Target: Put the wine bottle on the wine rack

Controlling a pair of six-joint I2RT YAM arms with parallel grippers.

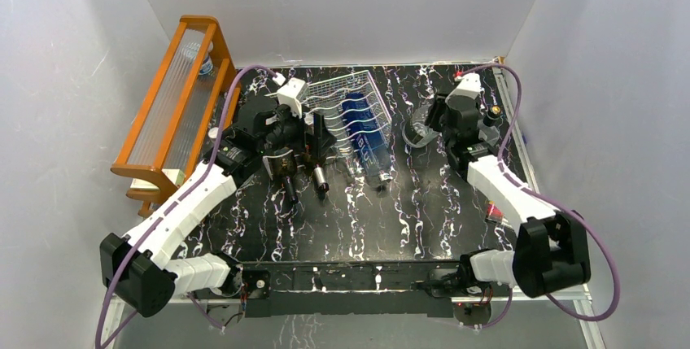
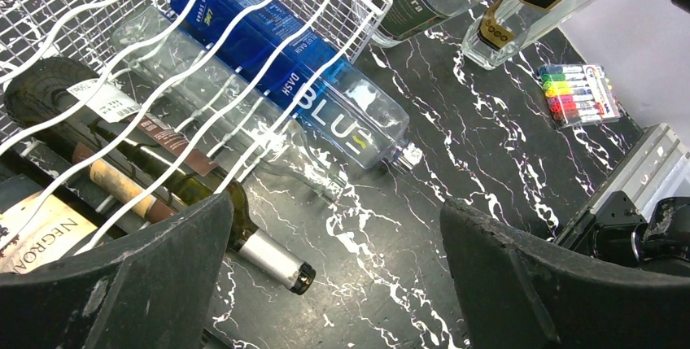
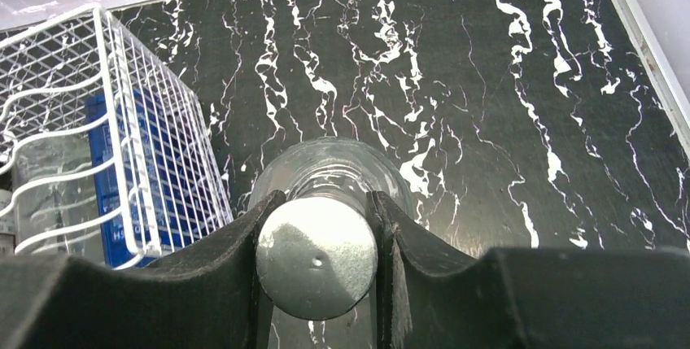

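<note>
The right pincer (image 3: 317,231) is clamped on the silver cap of a clear glass wine bottle (image 3: 338,162), one finger pressed against each side of the cap. The bottle is held tilted above the black, white-veined marble-pattern worktop (image 1: 366,219). It is to the right of the flat silver-white wire wine rack (image 1: 338,89) and apart from it, not yet on the wires.

The left pincer (image 2: 338,280) hangs at the near left end of the rack with its fingers spread wide and nothing between them. Below it a dark green glass bottle with a silver foil neck (image 2: 264,251) pokes out from the rack's edge. Beside that bottle lies a plain clear one (image 2: 244,113), then a blue bottle lettered BLUE (image 2: 342,117), all seen through the wavy wires.

A pack of coloured marker pens (image 2: 578,93) lies on the worktop near the right edge. A tall orange wooden shelf with ribbed clear panels (image 1: 175,97) stands along the left wall.
</note>
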